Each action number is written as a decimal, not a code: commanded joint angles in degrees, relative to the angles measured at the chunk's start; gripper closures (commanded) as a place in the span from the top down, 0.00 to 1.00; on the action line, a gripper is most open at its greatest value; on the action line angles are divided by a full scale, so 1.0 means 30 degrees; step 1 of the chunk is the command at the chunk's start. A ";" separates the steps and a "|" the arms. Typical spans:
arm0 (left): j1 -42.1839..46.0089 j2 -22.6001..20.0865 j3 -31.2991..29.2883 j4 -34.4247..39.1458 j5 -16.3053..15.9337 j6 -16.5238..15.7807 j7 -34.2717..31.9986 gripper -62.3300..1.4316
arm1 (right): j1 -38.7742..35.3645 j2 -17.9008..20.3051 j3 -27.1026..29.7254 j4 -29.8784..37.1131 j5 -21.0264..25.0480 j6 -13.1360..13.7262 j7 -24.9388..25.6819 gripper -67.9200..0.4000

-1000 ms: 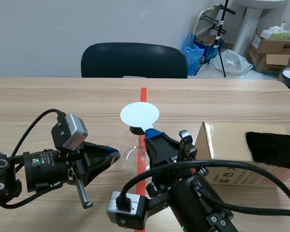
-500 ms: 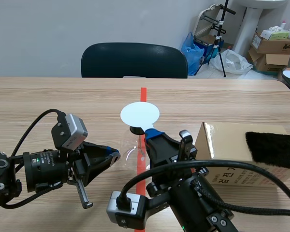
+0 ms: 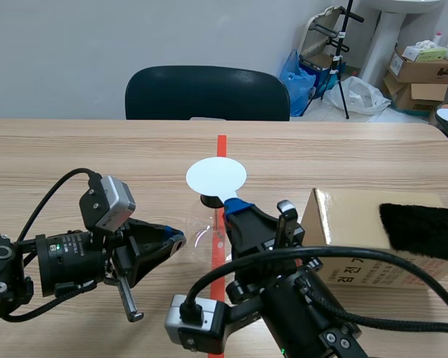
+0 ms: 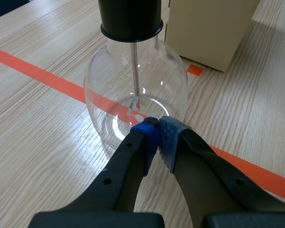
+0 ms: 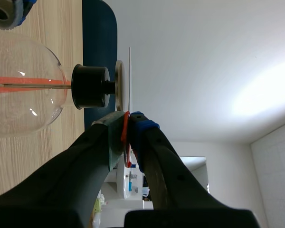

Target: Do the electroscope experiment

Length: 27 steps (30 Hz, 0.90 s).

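Observation:
The electroscope is a clear glass flask [image 3: 201, 227] with a black stopper [image 3: 209, 199] and a disc [image 3: 216, 177] on top, standing on the orange tape line. My left gripper [image 4: 157, 128] is shut on nothing, its tips at the flask's [image 4: 109, 90] lower wall; a metal rod [image 4: 135, 66] with small foil leaves hangs inside. My right gripper [image 5: 126, 130] is shut on the handle of a thin white round plate, held flat just over the electroscope's disc. In the scene view its blue pad [image 3: 235, 205] shows by the plate.
A cardboard box [image 3: 358, 231] with a black fur cloth [image 3: 420, 230] on top stands right of the flask, close to the right arm. The same box [image 4: 209, 28] lies beyond the flask in the left wrist view. A dark chair [image 3: 207, 93] stands across the table.

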 commanded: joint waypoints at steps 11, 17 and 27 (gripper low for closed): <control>-0.0204 0.0044 -0.0044 0.0306 -0.0197 -0.0022 -0.0211 0.07 | 0.0539 0.0270 -0.0044 0.0452 -0.0014 0.0022 -0.0073 0.02; -0.0204 0.0044 -0.0044 0.0306 -0.0197 -0.0022 -0.0211 0.07 | 0.0539 0.0270 -0.0044 0.0452 -0.0014 0.0022 -0.0146 0.02; -0.0204 0.0044 -0.0044 0.0306 -0.0197 -0.0022 -0.0211 0.07 | 0.0539 0.0270 -0.0044 0.0452 -0.0014 0.0015 -0.0350 0.02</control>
